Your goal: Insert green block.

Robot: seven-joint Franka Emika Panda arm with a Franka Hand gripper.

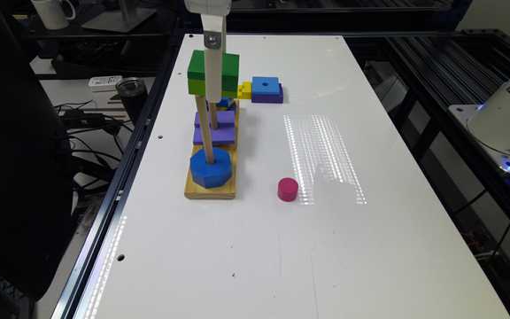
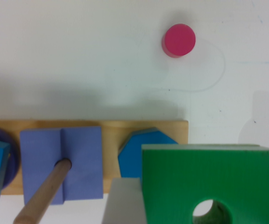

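I was in the carrying step: the green block [image 1: 202, 73] hung in my gripper [image 1: 213, 91] in the upper left of the exterior view, lifted clear of the white table [image 1: 326, 248] and level with the tops of the wooden pegs [image 1: 205, 130]. My fingers were clamped on it, the block sitting close under my wrist with its round hole showing in the wrist view. The wooden base [image 1: 210, 188] lay below, with the blue octagon [image 1: 210, 167] on the near peg and a purple block [image 1: 215, 128] on the middle one. Next, I judged, I had to centre the hole over a peg, then lower straight down.
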